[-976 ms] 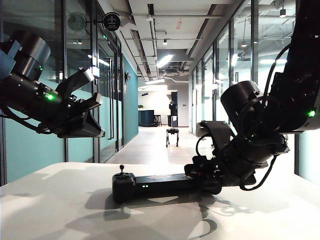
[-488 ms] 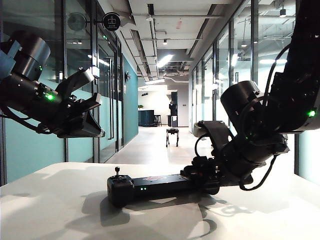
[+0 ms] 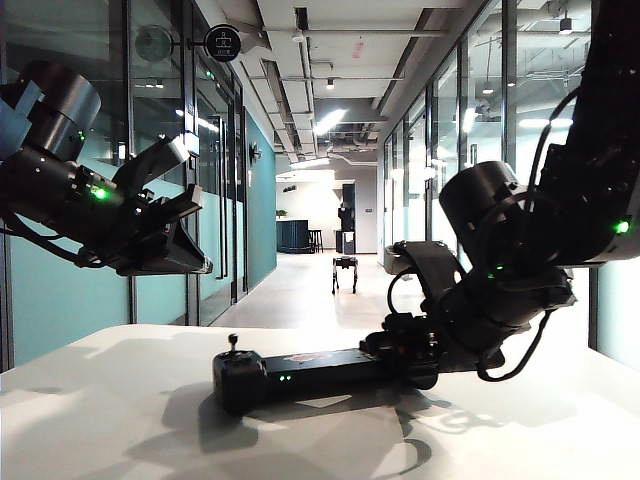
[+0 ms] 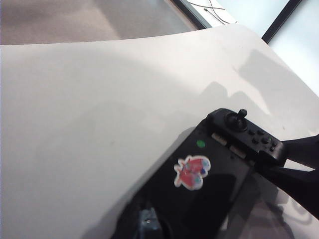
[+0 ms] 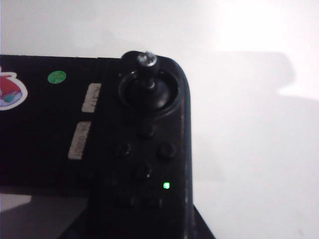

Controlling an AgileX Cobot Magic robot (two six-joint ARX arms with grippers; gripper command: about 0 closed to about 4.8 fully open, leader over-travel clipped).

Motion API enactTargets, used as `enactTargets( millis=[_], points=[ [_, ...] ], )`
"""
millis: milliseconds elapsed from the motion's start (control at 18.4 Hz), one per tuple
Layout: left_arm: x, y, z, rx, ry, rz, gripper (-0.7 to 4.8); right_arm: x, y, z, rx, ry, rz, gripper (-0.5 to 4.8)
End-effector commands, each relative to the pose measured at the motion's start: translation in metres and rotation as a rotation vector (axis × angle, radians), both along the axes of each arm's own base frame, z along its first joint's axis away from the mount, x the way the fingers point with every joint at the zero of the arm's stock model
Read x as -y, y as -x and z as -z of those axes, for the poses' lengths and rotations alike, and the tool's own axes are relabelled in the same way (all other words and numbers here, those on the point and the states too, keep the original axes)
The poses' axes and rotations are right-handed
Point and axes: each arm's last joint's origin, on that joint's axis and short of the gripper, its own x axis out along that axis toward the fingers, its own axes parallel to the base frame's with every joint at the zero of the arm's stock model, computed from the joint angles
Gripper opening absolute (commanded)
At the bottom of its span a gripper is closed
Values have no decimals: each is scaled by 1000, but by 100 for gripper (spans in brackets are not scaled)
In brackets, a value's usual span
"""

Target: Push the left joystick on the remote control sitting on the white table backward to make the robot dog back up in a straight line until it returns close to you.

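The black remote control point(image 3: 300, 372) lies on the white table point(image 3: 110, 410), small green lights on its front. Its left joystick point(image 3: 233, 342) stands upright at the left end, with nothing touching it. My right gripper point(image 3: 398, 350) is shut on the remote's right end; its dark fingers point(image 4: 299, 172) flank that end in the left wrist view. The right wrist view shows the right-hand stick point(image 5: 145, 62) and a green light point(image 5: 166, 185). My left gripper point(image 3: 195, 205) hangs open well above and left of the remote. The robot dog point(image 3: 345, 272) stands far down the corridor.
A pinkish sticker point(image 4: 192, 172) marks the remote's middle. Glass walls line both sides of the corridor beyond the table's far edge point(image 3: 300, 328). Bare tabletop point(image 4: 75, 124) spreads left of the remote and in front of it.
The remote's left end has slid a little to the left as the right gripper closed on its right end. The left arm and the robot dog have stayed put.
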Motion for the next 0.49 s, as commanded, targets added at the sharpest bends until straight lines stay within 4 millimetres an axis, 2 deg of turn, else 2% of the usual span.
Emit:
enactTargets(
  millis=[54,217,488],
  points=[
    [0,-1,-1,10,9,4,-5,2,-5,-6,68,-21,138,166],
    [2,-8,3,-2,7,7,-5,3,-7,-10,104,-51,210,166],
    [12,-45,14,-20,24,50,-5,5,-7,-10,114,-50,282,165]
  ],
)
